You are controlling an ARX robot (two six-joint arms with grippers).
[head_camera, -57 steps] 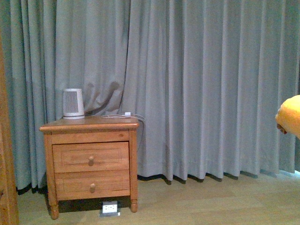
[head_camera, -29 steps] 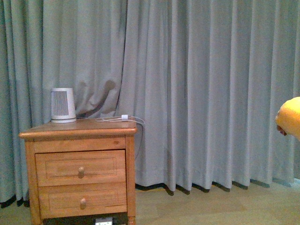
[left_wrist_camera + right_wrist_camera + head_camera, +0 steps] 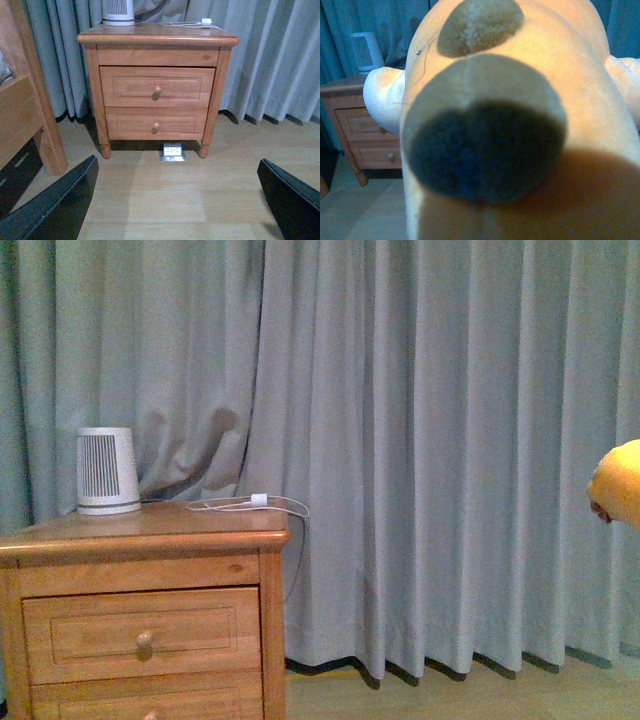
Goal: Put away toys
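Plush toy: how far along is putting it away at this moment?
Done: the plush toy is picked up, off the floor at the right edge of the front view and filling the right wrist view. In hand: carrying it; the right tool itself is hidden. The left tool is open and empty, facing the nightstand. Left: setting the toy down; where it goes isn't evident.

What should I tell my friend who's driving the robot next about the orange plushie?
Left gripper: open, empty, low over the floor, facing the nightstand.
Right gripper: hidden behind the plush toy, which fills its camera and hangs in the air at the front view's right edge; apparently gripped.
Done: plush toy picked up.
To do: put it away; no storage spot is evident yet.
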